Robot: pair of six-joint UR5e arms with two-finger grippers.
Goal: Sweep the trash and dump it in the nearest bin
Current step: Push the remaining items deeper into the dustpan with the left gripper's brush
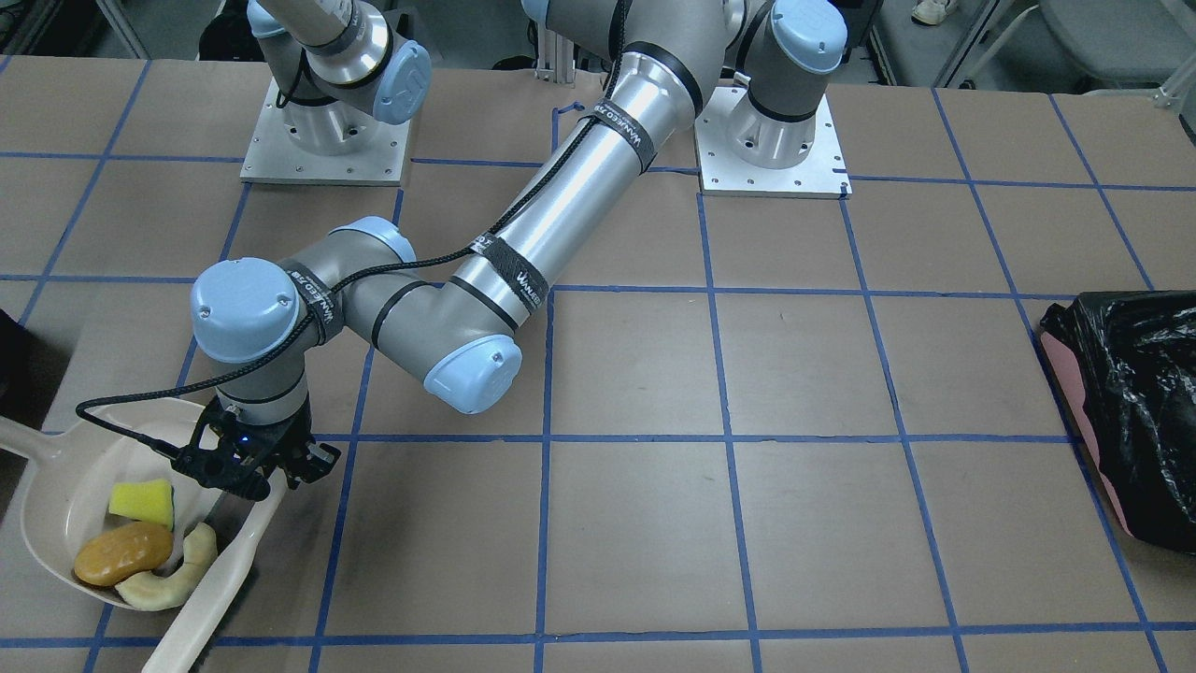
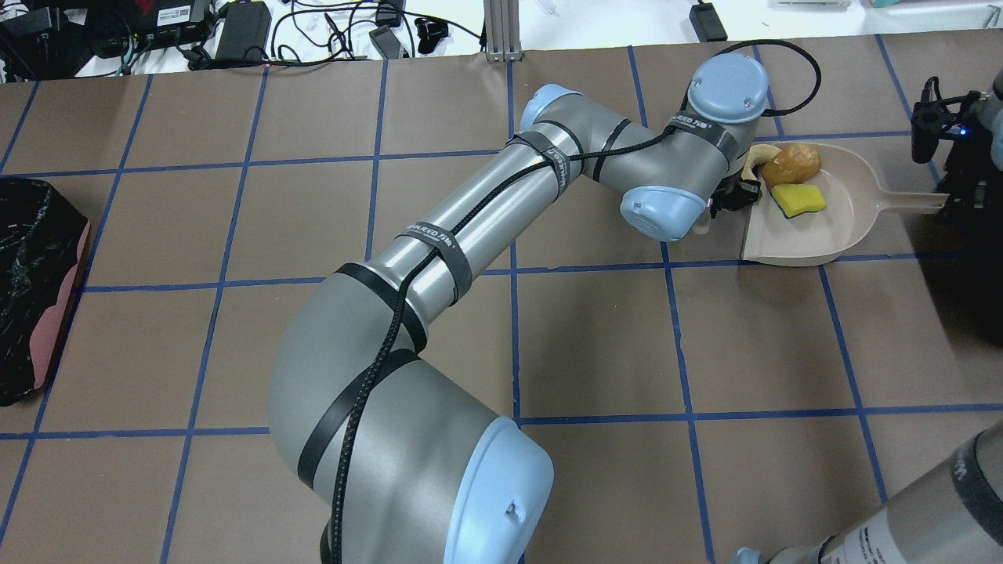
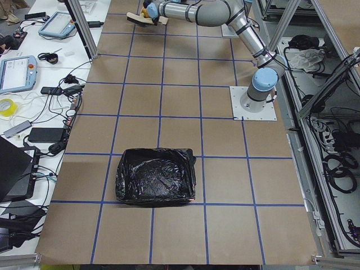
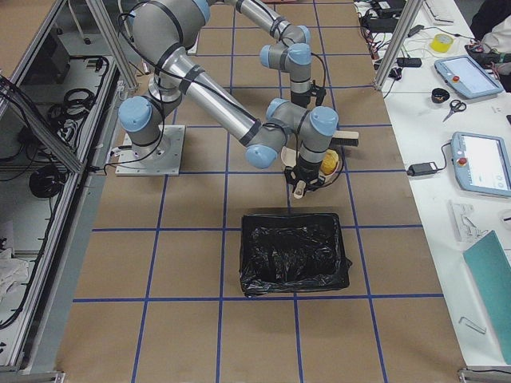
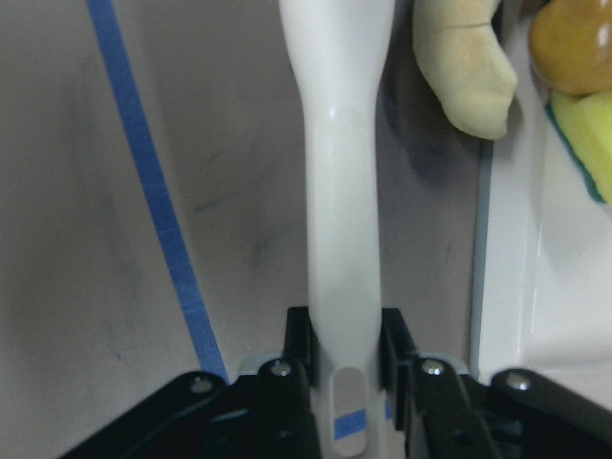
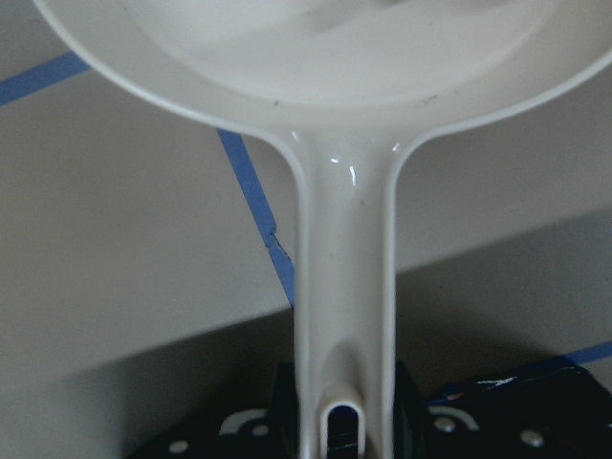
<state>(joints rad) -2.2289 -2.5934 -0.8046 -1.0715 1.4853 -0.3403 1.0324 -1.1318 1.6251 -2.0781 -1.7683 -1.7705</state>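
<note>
A beige dustpan (image 1: 56, 467) lies on the table and holds the trash: a brown lump (image 1: 123, 551) and a yellow sponge wedge (image 1: 142, 501). The pale crescent slice (image 1: 177, 575) lies at its open lip. All three also show in the overhead view: lump (image 2: 791, 163), sponge (image 2: 798, 199), crescent (image 2: 754, 160). My left gripper (image 1: 271, 477) is shut on the end of a white brush handle (image 5: 342, 191), right beside the pan's lip. My right gripper (image 6: 344, 402) is shut on the dustpan handle (image 2: 909, 205).
A bin lined with a black bag (image 2: 31, 290) stands at the table's far left end. Another black-lined bin (image 4: 295, 255) stands close to the dustpan on my right side. Blue tape lines grid the brown table. Both arm bases (image 1: 771, 140) are at the back.
</note>
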